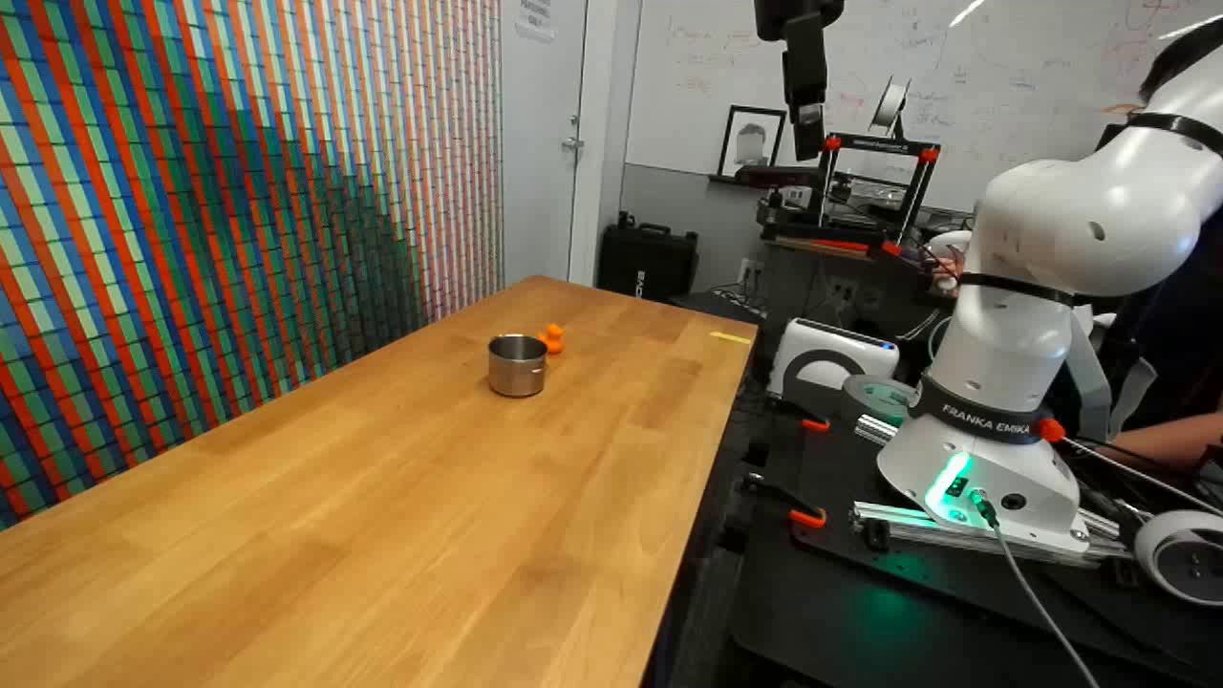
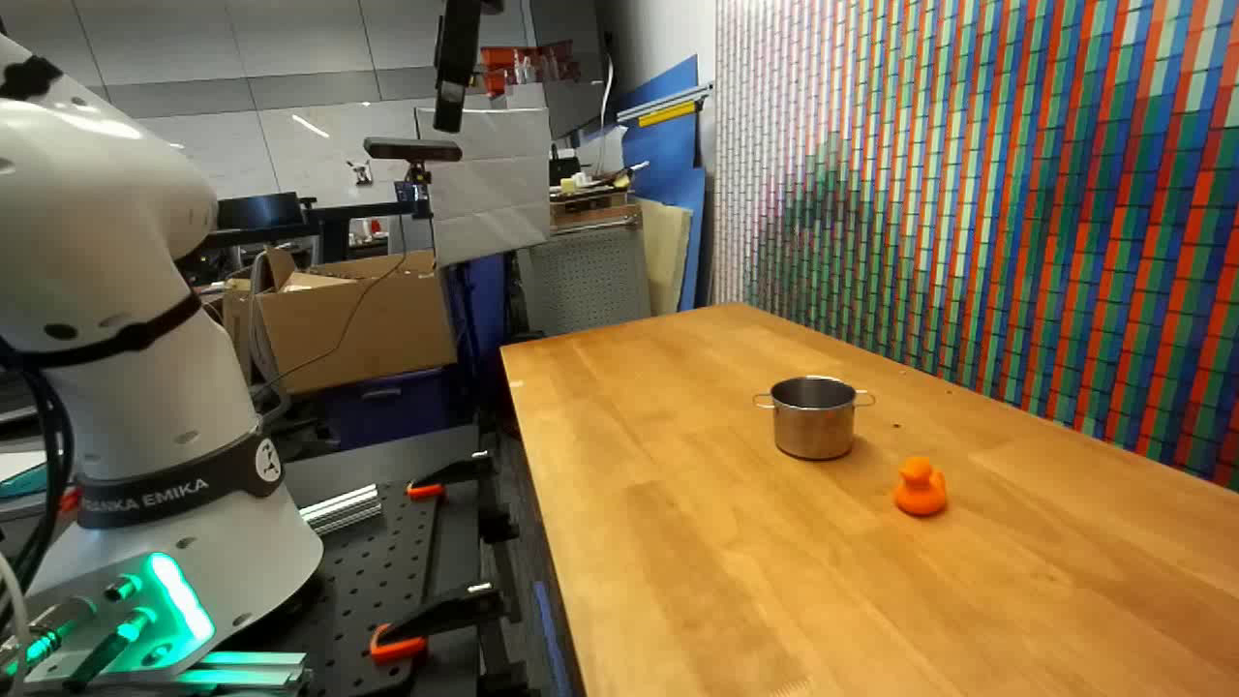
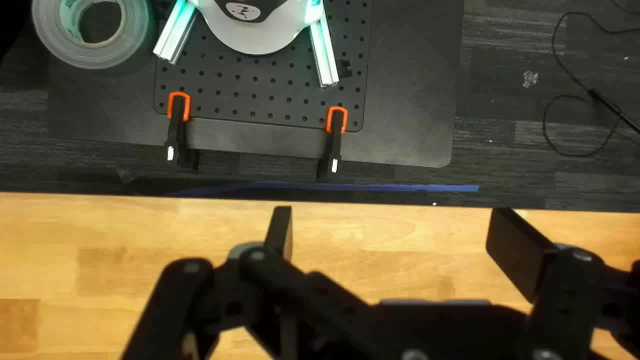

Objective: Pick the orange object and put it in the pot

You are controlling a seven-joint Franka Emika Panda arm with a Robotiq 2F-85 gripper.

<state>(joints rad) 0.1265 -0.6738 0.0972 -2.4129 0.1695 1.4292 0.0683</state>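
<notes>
Both exterior views overlook table [image 1: 430, 487]; wrist view faces down

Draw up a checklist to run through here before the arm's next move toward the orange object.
End effector open and holding nothing: ok.
Orange duck upright on the wooden table: ok.
Pot upright, its mouth uncovered: ok.
Duck apart from the pot, with wood showing between them in an exterior view: ok.
End effector lined up over the duck: not ok; the wrist view shows neither duck nor pot.
Pot's bottom free of other things: cannot tell; it is out of sight.
</notes>
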